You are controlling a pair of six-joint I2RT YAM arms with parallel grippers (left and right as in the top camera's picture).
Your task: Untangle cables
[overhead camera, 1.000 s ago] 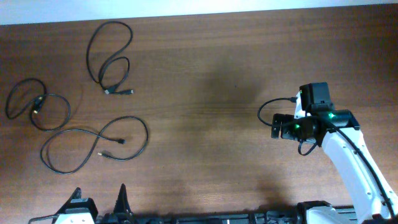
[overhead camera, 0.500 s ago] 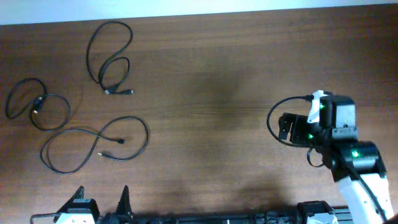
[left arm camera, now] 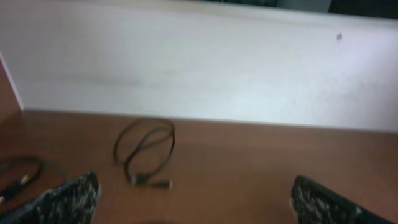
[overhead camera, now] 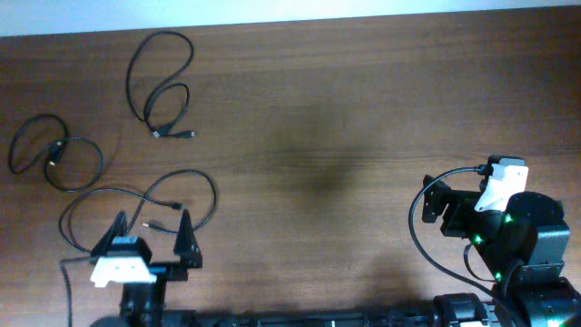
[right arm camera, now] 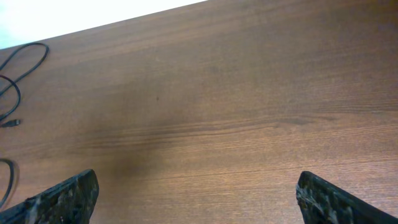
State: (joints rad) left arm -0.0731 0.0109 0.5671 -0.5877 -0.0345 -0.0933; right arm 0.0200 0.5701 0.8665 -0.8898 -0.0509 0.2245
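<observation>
Brown table (overhead camera: 345, 109), three cables (overhead camera: 172, 134) apart. Left hand (overhead camera: 152, 218), wide open, has come forward over the nearest cable (overhead camera: 214, 195); right hand (overhead camera: 438, 207), open, has withdrawn: left side's turn, likely.

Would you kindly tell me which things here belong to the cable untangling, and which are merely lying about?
Belong to the job:
- upper cable
- left cable
- lower cable

Not part of it:
- table
- right arm's own wire, fixed to the arm
- no loose clutter visible

Lower cable (overhead camera: 189, 172) partly behind left hand (overhead camera: 152, 220)
</observation>
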